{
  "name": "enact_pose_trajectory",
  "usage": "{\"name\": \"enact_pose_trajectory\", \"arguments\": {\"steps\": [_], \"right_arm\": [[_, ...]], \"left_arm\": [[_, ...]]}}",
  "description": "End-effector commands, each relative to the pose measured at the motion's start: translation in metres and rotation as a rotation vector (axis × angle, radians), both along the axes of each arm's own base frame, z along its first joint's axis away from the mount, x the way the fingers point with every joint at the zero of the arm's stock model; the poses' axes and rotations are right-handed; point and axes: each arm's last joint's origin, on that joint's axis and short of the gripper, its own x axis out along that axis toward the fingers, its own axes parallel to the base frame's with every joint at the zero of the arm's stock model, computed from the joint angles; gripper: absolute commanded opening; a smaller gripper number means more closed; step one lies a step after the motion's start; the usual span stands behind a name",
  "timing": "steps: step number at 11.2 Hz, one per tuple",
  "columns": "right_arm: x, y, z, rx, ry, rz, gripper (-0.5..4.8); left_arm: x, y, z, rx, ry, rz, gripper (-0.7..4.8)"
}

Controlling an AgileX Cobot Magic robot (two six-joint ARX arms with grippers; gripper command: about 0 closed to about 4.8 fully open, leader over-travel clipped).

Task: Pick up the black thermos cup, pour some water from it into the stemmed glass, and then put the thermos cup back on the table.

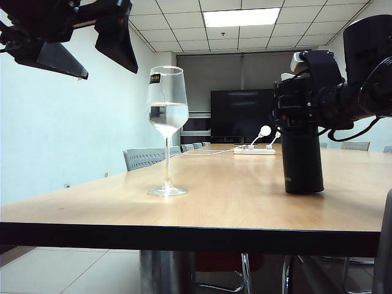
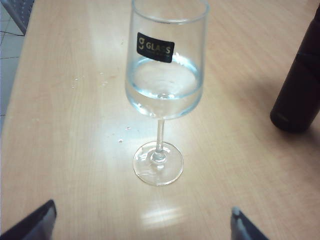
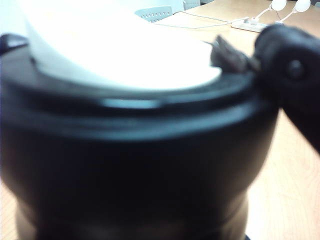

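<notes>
The black thermos cup (image 1: 302,165) stands upright on the table (image 1: 233,196) at the right. My right gripper (image 1: 300,104) is shut round its upper part. In the right wrist view the thermos cup (image 3: 135,170) fills the picture with its whitish spout (image 3: 125,55), and my fingers are hidden. The stemmed glass (image 1: 166,104) stands to the left, about a third full of water. My left gripper (image 1: 109,73) hangs open above and left of the glass. In the left wrist view the glass (image 2: 165,80) is ahead of the open left gripper (image 2: 142,220), and the thermos cup (image 2: 300,85) is at the edge.
A white power strip (image 1: 254,150) with plugs and a cable lies far back on the table. Grey chairs (image 1: 144,158) line the far left side. A dark screen (image 1: 242,113) hangs on the back wall. Small water drops (image 2: 102,82) lie near the glass.
</notes>
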Motion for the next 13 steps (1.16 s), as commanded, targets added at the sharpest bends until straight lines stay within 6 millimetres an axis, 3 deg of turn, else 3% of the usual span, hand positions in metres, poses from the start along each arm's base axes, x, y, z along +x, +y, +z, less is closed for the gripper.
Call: {"name": "enact_pose_trajectory", "arguments": {"steps": [1, 2, 4, 8, 10, 11, 13], "right_arm": [[0.001, 0.000, 0.009, 0.008, -0.056, 0.002, 1.84], [0.001, 0.000, 0.009, 0.008, -0.057, 0.002, 2.47], [0.001, 0.000, 0.011, 0.013, -0.080, 0.003, 4.75], [-0.009, -0.002, 0.004, 0.006, -0.049, -0.003, 4.77], [-0.025, -0.006, -0.002, 0.000, -0.023, -0.006, 4.77], [-0.050, -0.012, -0.002, -0.002, -0.014, -0.005, 4.76], [-0.073, -0.017, 0.008, 0.008, -0.049, -0.003, 4.76]], "left_arm": [[0.000, 0.000, 0.003, -0.006, -0.015, -0.001, 4.58], [0.000, 0.000, 0.003, -0.006, -0.015, -0.001, 4.58], [0.000, 0.000, 0.003, -0.006, -0.015, -0.001, 4.58], [0.000, 0.000, 0.003, -0.006, -0.015, -0.001, 4.58], [0.000, 0.000, 0.004, -0.007, -0.016, -0.001, 4.58], [-0.004, 0.003, 0.007, -0.011, -0.022, -0.002, 4.58], [-0.011, 0.008, 0.015, -0.028, -0.046, -0.001, 4.58]]}}
